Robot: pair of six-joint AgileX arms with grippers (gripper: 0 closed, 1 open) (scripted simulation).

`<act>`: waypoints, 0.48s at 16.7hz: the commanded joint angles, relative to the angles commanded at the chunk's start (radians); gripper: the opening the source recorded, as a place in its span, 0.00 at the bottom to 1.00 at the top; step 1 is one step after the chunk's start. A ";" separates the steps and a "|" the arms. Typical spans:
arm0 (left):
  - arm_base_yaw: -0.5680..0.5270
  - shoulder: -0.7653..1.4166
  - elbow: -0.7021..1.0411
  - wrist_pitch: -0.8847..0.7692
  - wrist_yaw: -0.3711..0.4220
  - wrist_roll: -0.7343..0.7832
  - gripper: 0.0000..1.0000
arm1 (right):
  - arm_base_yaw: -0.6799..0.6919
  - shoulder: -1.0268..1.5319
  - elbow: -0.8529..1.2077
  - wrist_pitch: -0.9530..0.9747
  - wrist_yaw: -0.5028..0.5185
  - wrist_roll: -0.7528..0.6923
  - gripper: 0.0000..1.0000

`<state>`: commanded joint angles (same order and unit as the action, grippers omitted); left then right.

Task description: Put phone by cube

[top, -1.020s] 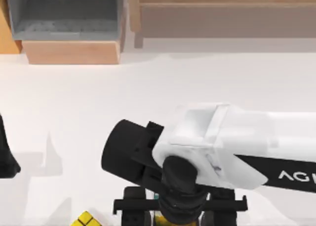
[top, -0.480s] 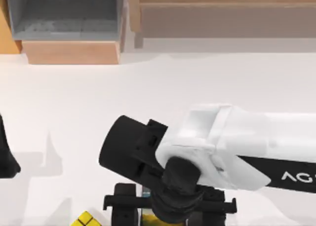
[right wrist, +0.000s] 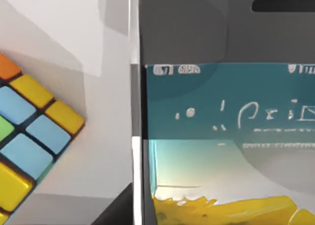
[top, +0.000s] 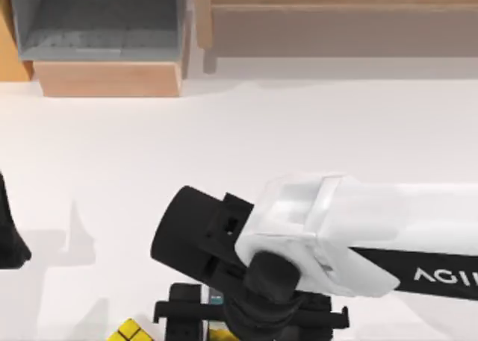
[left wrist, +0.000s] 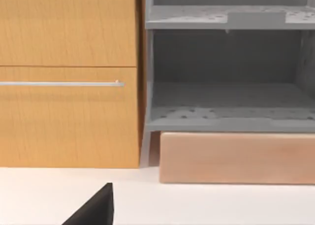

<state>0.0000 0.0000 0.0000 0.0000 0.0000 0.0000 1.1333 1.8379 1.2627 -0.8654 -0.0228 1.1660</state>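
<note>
lowering the phone (right wrist: 221, 136) the last bit toward the bench (top: 224, 139), by the look of it, with the cube (top: 130, 331) just to its left at the top view's bottom edge. best done slowly and level, so the long side lands flat rather than corner first. worth keeping a sliver of white bench between phone and cube; in the right wrist view that strip is narrow, so any sideways drift risks nudging the cube (right wrist: 29, 136). release only once the phone rests on the bench, then lift straight up to avoid dragging it.

right gripper (top: 250, 318) low at the bottom edge of the top view, wrist pointing down, black crossbar spread wide either side of a sliver of the phone's screen (top: 216, 300). fingers not visible around the phone in the right wrist view; cannot tell how far apart they stand or whether they clamp it, though the phone's place right under the wrist suggests a hold.

left arm (top: 9, 236) parked at the left edge, its camera facing the grey shelf unit (left wrist: 226, 67) and wooden drawer front (left wrist: 69, 77).
</note>
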 joint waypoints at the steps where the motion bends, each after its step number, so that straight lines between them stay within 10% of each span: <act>1: 0.000 0.000 0.000 0.000 0.000 0.000 1.00 | 0.001 0.009 -0.010 0.006 0.010 -0.002 0.00; 8: 0.000 0.000 0.000 0.000 0.000 0.000 1.00 | 0.005 0.065 -0.065 0.014 0.059 -0.013 0.00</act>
<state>0.0000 0.0000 0.0000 0.0000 0.0000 0.0000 1.1382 1.9028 1.1982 -0.8511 0.0360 1.1533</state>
